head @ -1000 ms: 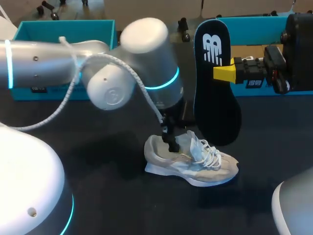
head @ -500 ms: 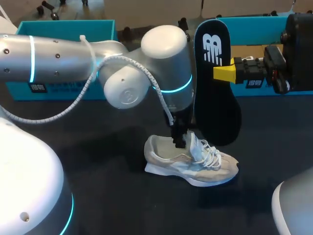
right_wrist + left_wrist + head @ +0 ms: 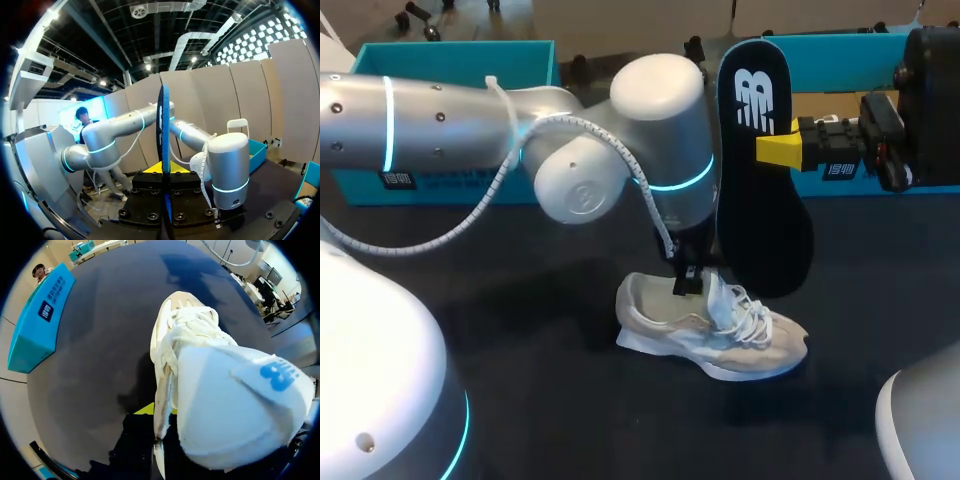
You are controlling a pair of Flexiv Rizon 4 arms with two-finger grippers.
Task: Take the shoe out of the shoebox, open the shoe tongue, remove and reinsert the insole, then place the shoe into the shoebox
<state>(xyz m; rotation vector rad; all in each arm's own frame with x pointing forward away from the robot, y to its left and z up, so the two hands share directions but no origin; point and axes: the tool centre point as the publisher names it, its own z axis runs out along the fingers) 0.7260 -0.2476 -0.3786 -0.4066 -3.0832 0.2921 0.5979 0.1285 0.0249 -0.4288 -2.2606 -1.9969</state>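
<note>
1. around the middle of the dark table (image 3: 550, 400), the shoe (image 3: 710, 335) stands on its sole, out of any box. it is a pale sneaker with its heel toward our left side and its toe toward our right.
2. its laces (image 3: 745, 305) are loose and bunched over the front. in the left wrist view the tongue (image 3: 230, 405) rises big and close, with a blue mark on it.
3. our left arm (image 3: 440, 110) stretches from our left across the table and bends straight down over the shoe. our left claw (image 3: 688, 283) sits at the shoe's opening, just behind the tongue. this claw is clenched on the shoe.
4. just beyond the shoe the insole (image 3: 765, 210) hangs upright in the air. it is dark, with its printed end up and its lower end near the laces.
5. our right claw (image 3: 772, 150) is clenched on the insole, gripping its upper part from our right side. in the right wrist view the insole stands edge-on in the middle of the claw, held from both sides.
6. farthest off, at the table's back edge, a teal box (image 3: 450, 60) stands behind our left arm. a second teal box (image 3: 840, 60) stands behind the insole and our right claw.
</note>
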